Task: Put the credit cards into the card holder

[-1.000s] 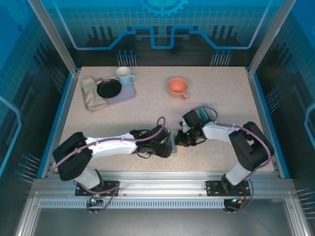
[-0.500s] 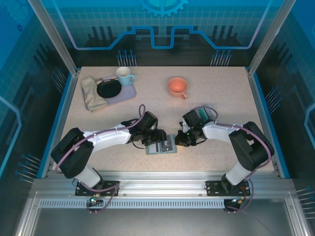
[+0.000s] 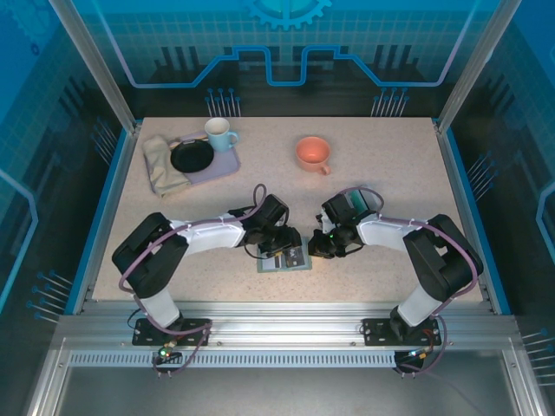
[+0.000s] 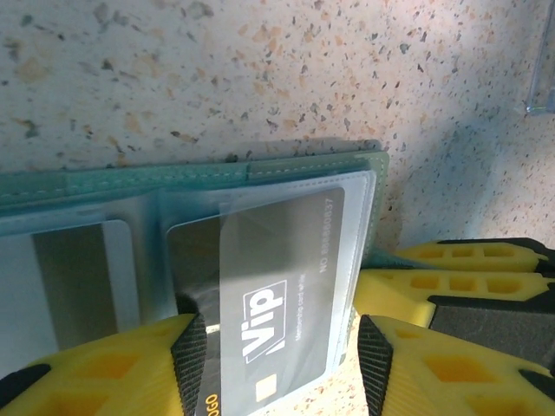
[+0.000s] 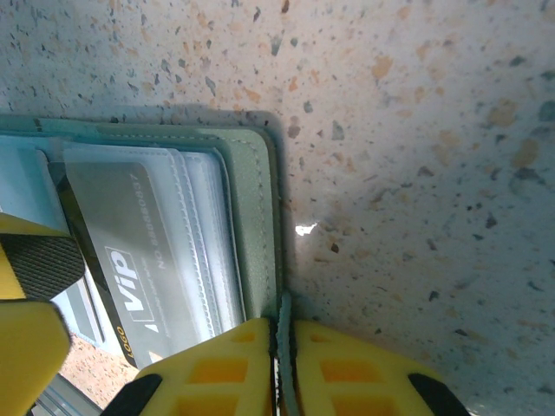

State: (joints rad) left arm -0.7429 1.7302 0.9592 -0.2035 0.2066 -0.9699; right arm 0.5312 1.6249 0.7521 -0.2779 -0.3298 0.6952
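Seen from above, the left gripper has swung back over the open card holder, having stood at its back edge half a second ago. The holder has not shifted on the table and lies near the front edge. The right gripper has kept its place at the holder's right end. This looks like a return to finish seating a card, not a fresh pick.

From the left wrist, the jaws stand apart on either side of a dark card marked "Vip". A sliver of gap shows at each pad, so the hand looks open around the card and not clamped on it. The card's right side sits under the clear sleeve of the holder's right-hand pocket, and a strip along its left long edge is uncovered. It probably needs a further push.

From the right wrist, the right fingers are pressed together on a thin strip at the holder's edge, pinning it, with the card just beside them
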